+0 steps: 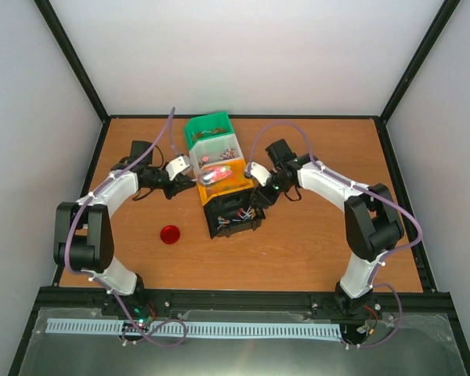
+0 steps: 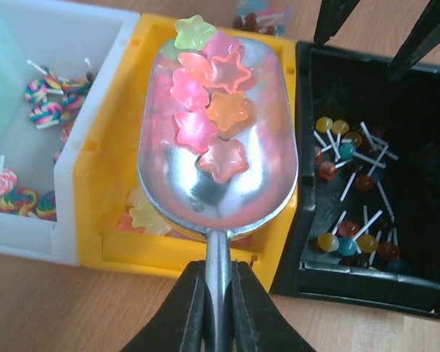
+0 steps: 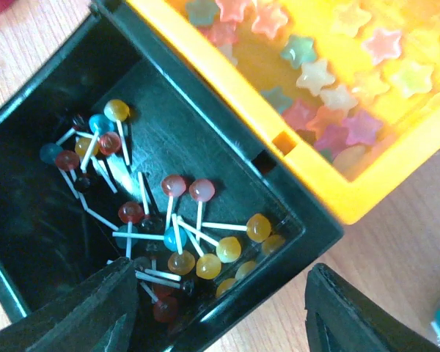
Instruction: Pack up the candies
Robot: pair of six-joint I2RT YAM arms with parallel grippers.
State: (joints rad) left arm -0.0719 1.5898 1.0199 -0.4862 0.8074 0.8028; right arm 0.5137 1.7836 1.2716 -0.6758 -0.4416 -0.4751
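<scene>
My left gripper (image 2: 218,297) is shut on the handle of a metal scoop (image 2: 227,183) held over the yellow bin (image 2: 114,246). The scoop carries several star-shaped candies (image 2: 205,110) in pink, orange and green. More star candies (image 3: 330,88) lie in the yellow bin. My right gripper (image 3: 220,323) is open, its jaws astride the near corner of the black bin (image 3: 293,253), which holds several small lollipops (image 3: 183,235). In the top view the left gripper (image 1: 182,186) and right gripper (image 1: 256,208) flank the row of bins.
Green bin (image 1: 207,125), white bin (image 1: 233,142), yellow bin (image 1: 243,186) and black bin (image 1: 219,229) stand in a row mid-table. The white bin (image 2: 22,238) holds swirl lollipops (image 2: 44,103). A round red lid (image 1: 170,233) lies left of the black bin.
</scene>
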